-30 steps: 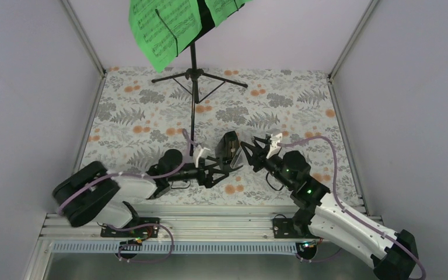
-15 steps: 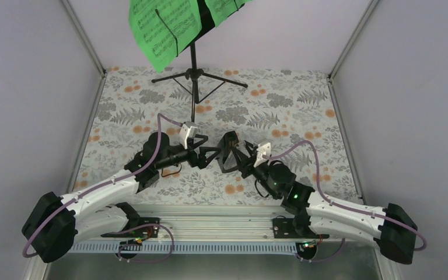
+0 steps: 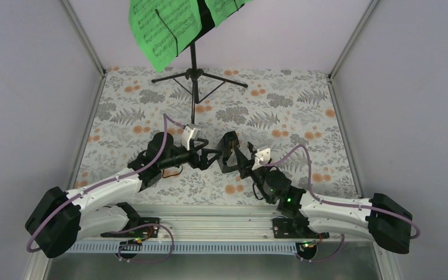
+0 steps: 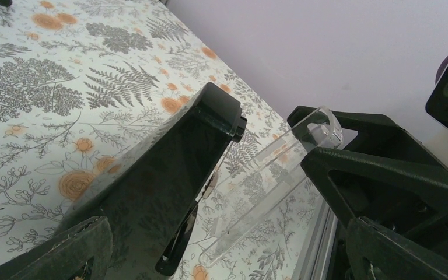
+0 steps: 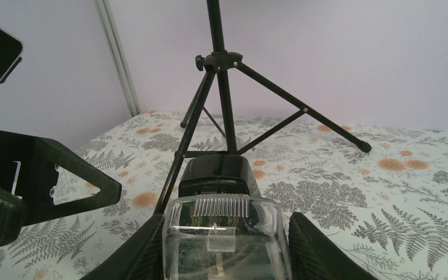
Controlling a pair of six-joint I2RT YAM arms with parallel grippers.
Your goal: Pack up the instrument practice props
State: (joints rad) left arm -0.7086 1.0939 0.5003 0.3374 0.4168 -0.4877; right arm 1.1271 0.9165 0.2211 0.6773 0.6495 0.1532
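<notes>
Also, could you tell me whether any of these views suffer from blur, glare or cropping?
Top external: evenly lit and sharp, but the music stand loses part of its desk off the top edge. Left wrist: the metronome is a dark, detail-poor mass, and the near fingers look soft. Right wrist: the clear cover distorts what lies behind it; the stand beyond is sharp.

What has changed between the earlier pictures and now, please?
The left arm stretched out, bringing its open left hand from the near side of the small dark pyramid-shaped metronome to its left side. The right hand barely moved, staying at the metronome's near right, gripping it. The metronome barely shifted; the tall black tripod music stand and bright green music sheets stayed put.
</notes>
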